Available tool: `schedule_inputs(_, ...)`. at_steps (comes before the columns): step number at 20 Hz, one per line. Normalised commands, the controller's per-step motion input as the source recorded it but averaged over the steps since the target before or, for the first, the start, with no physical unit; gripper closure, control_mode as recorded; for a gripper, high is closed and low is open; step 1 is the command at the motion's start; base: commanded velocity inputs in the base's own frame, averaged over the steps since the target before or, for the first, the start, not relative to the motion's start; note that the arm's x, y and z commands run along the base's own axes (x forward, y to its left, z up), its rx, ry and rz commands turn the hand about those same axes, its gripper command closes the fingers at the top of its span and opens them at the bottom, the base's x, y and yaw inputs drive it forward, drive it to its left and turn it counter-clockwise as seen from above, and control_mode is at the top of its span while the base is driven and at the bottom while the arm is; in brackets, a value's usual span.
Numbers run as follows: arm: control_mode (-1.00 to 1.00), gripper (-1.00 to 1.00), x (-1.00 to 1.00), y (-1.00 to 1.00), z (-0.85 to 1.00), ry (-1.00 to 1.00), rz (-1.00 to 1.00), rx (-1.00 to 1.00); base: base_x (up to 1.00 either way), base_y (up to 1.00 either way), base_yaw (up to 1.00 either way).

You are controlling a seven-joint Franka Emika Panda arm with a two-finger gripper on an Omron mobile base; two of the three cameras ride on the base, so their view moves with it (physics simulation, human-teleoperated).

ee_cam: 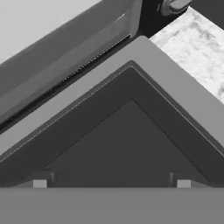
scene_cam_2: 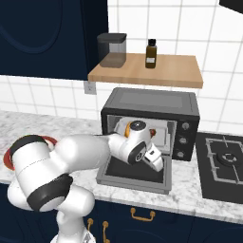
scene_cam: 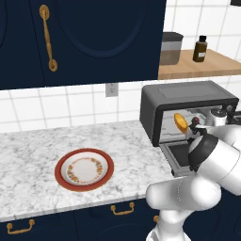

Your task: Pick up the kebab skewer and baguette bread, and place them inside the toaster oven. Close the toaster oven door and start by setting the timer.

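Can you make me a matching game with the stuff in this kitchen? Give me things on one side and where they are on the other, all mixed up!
Things:
1. plate
2. bread
3. brown bottle
4. oven door

Places or states:
A. on the wooden shelf
B. inside the toaster oven
C. folded down open
D. on the marble counter, with no food on it

Pairs: 1-D, 2-B, 3-A, 4-C

A kitchen is showing here: navy cabinets (scene_cam: pixel 80 37) filling the upper left, white wall tiles (scene_cam: pixel 70 108), a marble counter (scene_cam: pixel 37 150) and a stovetop (scene_cam_2: pixel 223 163) lying at right.
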Motion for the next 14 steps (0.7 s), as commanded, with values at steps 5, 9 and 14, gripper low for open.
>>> schedule_inputs(5, -1.00, -1.00, 0.35, -0.02, -0.16, 0.00, -0.10, 0.00, 0.00, 0.00, 0.00)
schedule_inputs(9, -1.00, -1.00, 0.27, 0.00, -0.06, 0.00, -0.08, 0.00, 0.00, 0.00, 0.00)
schedule_inputs(14, -1.00, -1.00, 0.08, 0.00, 0.03, 0.00, -0.06, 0.01, 0.00, 0.00, 0.00)
